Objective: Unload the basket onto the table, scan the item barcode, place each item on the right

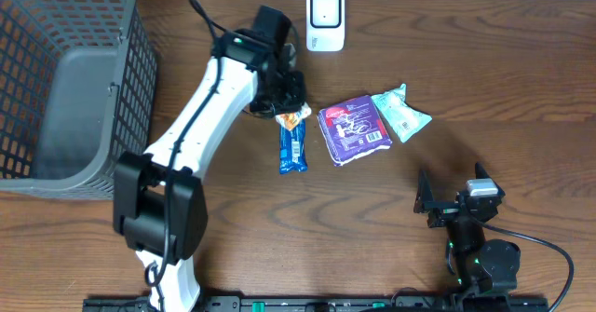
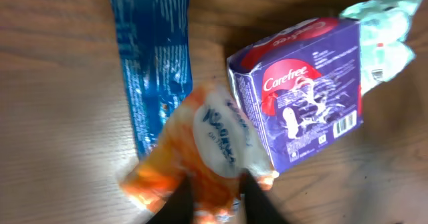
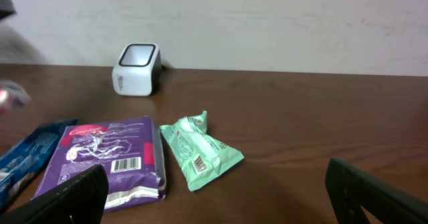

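Note:
A small orange and white packet [image 2: 207, 144] sits between the dark fingers of my left gripper [image 2: 217, 194], blurred; the jaws stand a little apart and the grip is unclear. From overhead the left gripper [image 1: 291, 107] hangs over that packet [image 1: 294, 118], at the top end of a blue bar wrapper [image 1: 293, 149]. The white scanner [image 1: 325, 20] stands at the back edge. A purple Carefree pack [image 1: 353, 128] and a mint-green packet [image 1: 400, 113] lie to the right, barcodes showing in the right wrist view. My right gripper [image 3: 214, 190] is wide open and holds nothing, low near the front.
A grey mesh basket [image 1: 140, 70] fills the left end of the table. The right gripper [image 1: 453, 193] rests at the front right, with bare wood between it and the green packet [image 3: 200, 150]. The scanner [image 3: 136, 69] stands against the wall.

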Robot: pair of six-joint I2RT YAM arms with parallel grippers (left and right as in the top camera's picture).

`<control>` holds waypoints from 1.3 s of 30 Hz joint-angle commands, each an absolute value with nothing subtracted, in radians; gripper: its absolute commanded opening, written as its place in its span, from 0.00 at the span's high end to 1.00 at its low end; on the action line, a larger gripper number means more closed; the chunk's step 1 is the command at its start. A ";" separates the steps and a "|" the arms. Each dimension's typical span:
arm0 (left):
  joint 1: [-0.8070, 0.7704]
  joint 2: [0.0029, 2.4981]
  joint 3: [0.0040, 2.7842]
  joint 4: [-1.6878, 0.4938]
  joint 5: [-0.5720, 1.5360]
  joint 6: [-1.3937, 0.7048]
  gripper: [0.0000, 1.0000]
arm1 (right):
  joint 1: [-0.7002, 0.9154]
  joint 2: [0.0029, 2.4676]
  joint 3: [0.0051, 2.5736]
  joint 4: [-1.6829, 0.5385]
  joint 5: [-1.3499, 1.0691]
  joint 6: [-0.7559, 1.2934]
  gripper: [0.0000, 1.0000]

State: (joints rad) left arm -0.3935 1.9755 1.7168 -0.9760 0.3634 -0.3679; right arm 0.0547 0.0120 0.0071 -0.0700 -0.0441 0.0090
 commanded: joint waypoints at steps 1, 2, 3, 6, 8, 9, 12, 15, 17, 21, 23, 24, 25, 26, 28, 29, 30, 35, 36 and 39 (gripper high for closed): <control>-0.414 1.987 1.720 -0.979 0.355 -0.384 0.32 | 0.060 0.008 0.006 -0.075 -0.035 -0.005 0.01; -0.418 1.988 1.720 -0.979 0.354 -0.383 0.22 | 0.060 0.008 0.006 -0.074 -0.035 -0.005 0.01; -0.422 1.987 1.720 -0.978 0.354 -0.384 0.19 | 0.060 0.008 0.006 -0.074 -0.035 -0.005 0.01; -0.422 1.980 1.721 -0.970 0.355 -0.384 0.14 | 0.060 0.008 0.006 -0.074 -0.035 -0.005 0.01; -0.413 1.971 1.731 -0.972 0.355 -0.383 0.14 | 0.060 0.008 0.006 -0.074 -0.035 -0.005 0.01; -0.406 1.963 1.736 -0.973 0.355 -0.383 0.14 | 0.060 0.008 0.006 -0.074 -0.035 -0.005 0.01; -0.376 1.925 1.749 -0.976 0.354 -0.383 0.14 | 0.060 0.008 0.006 -0.075 -0.035 -0.005 0.01; -0.329 1.870 1.749 -0.976 0.353 -0.378 0.14 | 0.060 0.008 0.006 -0.074 -0.035 -0.005 0.01; -0.296 1.839 1.749 -0.980 0.337 -0.374 0.10 | 0.060 0.008 0.006 -0.075 -0.035 -0.005 0.01; -0.218 1.797 1.749 -0.997 0.260 -0.375 0.04 | 0.060 0.008 0.006 -0.074 -0.035 -0.005 0.01; -0.197 1.797 1.749 -1.012 0.260 -0.376 0.04 | 0.060 0.008 0.006 -0.074 -0.035 -0.005 0.01; -0.187 1.797 1.749 -1.026 0.260 -0.375 0.04 | 0.060 0.008 0.006 -0.074 -0.035 -0.005 0.01; -0.177 1.797 1.747 -1.042 0.260 -0.375 0.04 | 0.060 0.008 0.006 -0.074 -0.035 -0.005 0.01; -0.170 1.797 1.744 -1.056 0.259 -0.375 0.03 | 0.060 0.008 0.006 -0.074 -0.035 -0.005 0.01; -0.156 1.797 1.742 -1.081 0.254 -0.375 0.02 | 0.060 0.008 0.006 -0.074 -0.035 -0.005 0.01; -0.152 1.797 1.739 -1.086 0.244 -0.376 0.02 | 0.060 0.008 0.006 -0.074 -0.035 -0.005 0.01; -0.151 1.797 1.738 -1.091 0.241 -0.376 0.02 | 0.060 0.008 0.006 -0.074 -0.035 -0.005 0.01; -0.150 1.797 1.738 -1.091 0.241 -0.376 0.02 | 0.060 0.008 0.006 -0.074 -0.035 -0.005 0.01; -0.150 1.797 1.738 -1.092 0.241 -0.376 0.02 | 0.060 0.008 0.006 -0.074 -0.035 -0.005 0.01; -0.150 1.797 1.738 -1.091 0.241 -0.376 0.02 | 0.060 0.008 0.006 -0.075 -0.035 -0.005 0.01</control>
State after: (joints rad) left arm -0.1532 1.7950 1.7332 -1.0889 0.2554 -0.3855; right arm 0.0547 0.0120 0.0071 -0.0700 -0.0441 0.0093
